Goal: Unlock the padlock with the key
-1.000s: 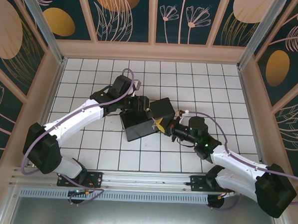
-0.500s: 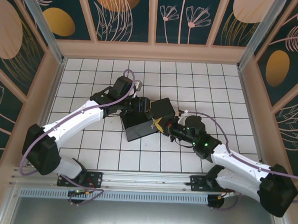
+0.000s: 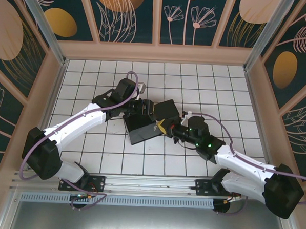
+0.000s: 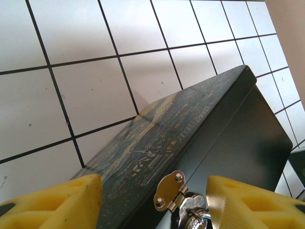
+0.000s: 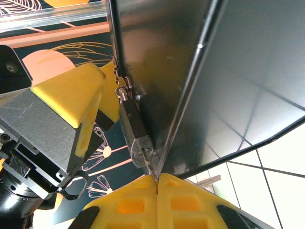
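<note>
Where the right gripper [image 5: 156, 180] closes fully, its pads pinch a thin grey sliver, likely the key [image 5: 150, 171], though most of it is hidden. Long axis runs straight up from the pads; tip points into the underside of the padlock [image 5: 135, 131], in line with the lock body. Padlock hangs tilted from the hasp [image 4: 169, 191] on the dark box [image 4: 190, 114]. Left gripper [image 4: 152, 202]: jaws part open, one finger each side of the box's hasp edge, gripping nothing. Count: one key, one padlock, one hasp, one box.

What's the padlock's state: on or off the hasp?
On: the padlock hangs from the hasp by its shackle.
</note>
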Controlling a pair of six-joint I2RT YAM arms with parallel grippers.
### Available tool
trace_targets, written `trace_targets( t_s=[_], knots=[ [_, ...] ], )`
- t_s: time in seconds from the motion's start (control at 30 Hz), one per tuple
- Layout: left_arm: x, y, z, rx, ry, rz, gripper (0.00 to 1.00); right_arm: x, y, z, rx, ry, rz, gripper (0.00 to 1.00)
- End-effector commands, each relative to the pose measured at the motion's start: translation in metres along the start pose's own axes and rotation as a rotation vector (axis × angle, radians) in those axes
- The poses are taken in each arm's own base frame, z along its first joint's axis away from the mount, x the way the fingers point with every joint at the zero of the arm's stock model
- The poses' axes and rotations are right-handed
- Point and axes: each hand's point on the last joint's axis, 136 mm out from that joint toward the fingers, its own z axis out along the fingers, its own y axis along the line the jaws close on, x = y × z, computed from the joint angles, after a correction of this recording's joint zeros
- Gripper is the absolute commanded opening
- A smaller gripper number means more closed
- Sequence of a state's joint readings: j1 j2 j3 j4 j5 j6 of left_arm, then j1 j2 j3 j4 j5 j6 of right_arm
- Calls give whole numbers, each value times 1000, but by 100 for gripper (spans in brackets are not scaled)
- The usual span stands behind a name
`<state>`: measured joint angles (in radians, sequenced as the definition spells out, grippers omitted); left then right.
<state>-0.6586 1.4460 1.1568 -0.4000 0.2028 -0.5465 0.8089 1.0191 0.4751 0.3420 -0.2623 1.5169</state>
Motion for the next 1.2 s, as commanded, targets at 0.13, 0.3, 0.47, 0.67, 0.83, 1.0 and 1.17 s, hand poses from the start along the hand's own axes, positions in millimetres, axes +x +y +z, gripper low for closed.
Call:
trace_targets(
  t_s=[0.13, 0.3, 0.47, 0.67, 0.83, 1.0, 1.17],
  knots=[
    [28, -19, 4, 100, 96, 31, 57, -3, 26, 11, -37, -15, -63, 0],
    [32, -24, 4, 112, 106, 29, 57, -5, 26, 16, -32, -4, -64, 4],
    [23, -11, 0, 78, 74, -13, 60, -5, 16, 4, 16, -15, -89, 27],
    [3, 9, -4, 52, 21, -51, 60, -23, -5, -29, 122, -64, -193, 35],
    [-2, 17, -1, 39, 19, -52, 60, -24, 13, -37, 228, -16, -659, 28],
    [-6, 21, 4, 25, 22, -53, 60, -35, 25, -36, 370, -92, -1102, 30],
    [-11, 24, 9, 16, 21, -49, 60, -25, 30, -33, 326, -114, -1446, 38]
  ],
)
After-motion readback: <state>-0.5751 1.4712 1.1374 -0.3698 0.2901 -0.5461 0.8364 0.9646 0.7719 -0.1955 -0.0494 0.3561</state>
